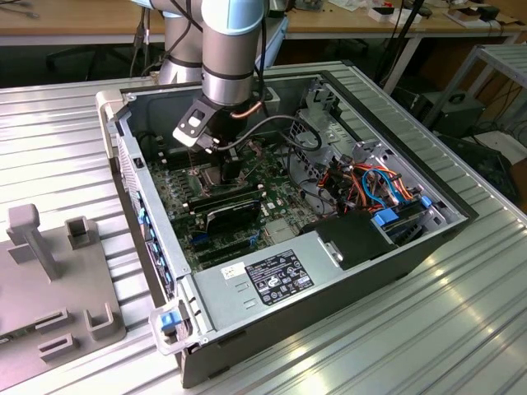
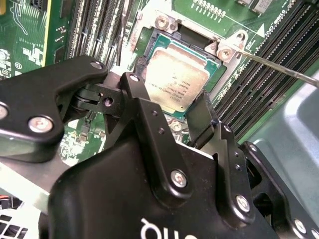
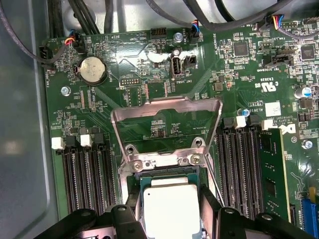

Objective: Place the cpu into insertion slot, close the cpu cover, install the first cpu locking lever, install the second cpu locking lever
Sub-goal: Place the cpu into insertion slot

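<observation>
Directly over the insertion slot point(image 2: 162, 22), deep inside the opened computer case point(image 1: 272, 317), the pincer point(image 2: 172, 92) hangs pointing straight down at the board. The cpu point(image 2: 175, 69) sits square between its two sides, right beneath it. The chip looks level and within the slot's silver rim, so I'd judge it at or very near its seat. Whether the pincer is clamped on the chip or has already let go, I cannot tell from where I stand. The chip is close to square, so no long axis matters. What counts is that it lies straight below the pincer, not off to a side.

On the slot's edge away from the pincer's body, the cpu cover point(image 3: 169, 102) stands swung up and open, with green board showing through its window. A thin lever rod point(image 2: 279, 67) juts out from one slot corner, not latched down. Banks of black memory slots point(image 3: 84, 174) flank the slot on both sides. The case rests on a ribbed metal tabletop point(image 1: 461, 313).
</observation>
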Controlling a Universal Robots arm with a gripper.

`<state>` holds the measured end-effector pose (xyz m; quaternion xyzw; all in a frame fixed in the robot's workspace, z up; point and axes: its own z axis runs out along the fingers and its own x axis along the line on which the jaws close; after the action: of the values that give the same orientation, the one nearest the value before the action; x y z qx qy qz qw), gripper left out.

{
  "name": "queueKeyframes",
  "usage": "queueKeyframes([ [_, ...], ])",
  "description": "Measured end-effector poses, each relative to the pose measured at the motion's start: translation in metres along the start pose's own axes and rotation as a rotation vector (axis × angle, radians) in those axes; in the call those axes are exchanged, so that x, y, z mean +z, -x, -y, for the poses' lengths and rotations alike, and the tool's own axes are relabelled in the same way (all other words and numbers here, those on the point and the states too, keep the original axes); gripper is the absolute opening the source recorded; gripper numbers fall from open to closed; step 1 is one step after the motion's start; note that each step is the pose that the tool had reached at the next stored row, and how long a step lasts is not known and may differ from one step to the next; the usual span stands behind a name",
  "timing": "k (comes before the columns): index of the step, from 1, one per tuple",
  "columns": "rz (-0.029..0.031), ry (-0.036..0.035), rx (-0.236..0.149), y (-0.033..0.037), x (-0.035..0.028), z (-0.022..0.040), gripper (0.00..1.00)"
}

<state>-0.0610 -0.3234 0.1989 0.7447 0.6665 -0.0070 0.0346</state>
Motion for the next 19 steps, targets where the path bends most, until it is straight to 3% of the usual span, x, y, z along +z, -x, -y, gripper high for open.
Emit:
queueKeyframes([
  [10, -0.0005, 0.0005, -0.008, -0.0001, 0.0002, -0.0005, 0.57],
  [13, 0.0026, 0.0013, -0.017, 0.0000, 0.0002, -0.0006, 0.57],
  [19, 0.0017, 0.0029, -0.042, -0.0002, 0.0002, -0.0009, 0.57],
])
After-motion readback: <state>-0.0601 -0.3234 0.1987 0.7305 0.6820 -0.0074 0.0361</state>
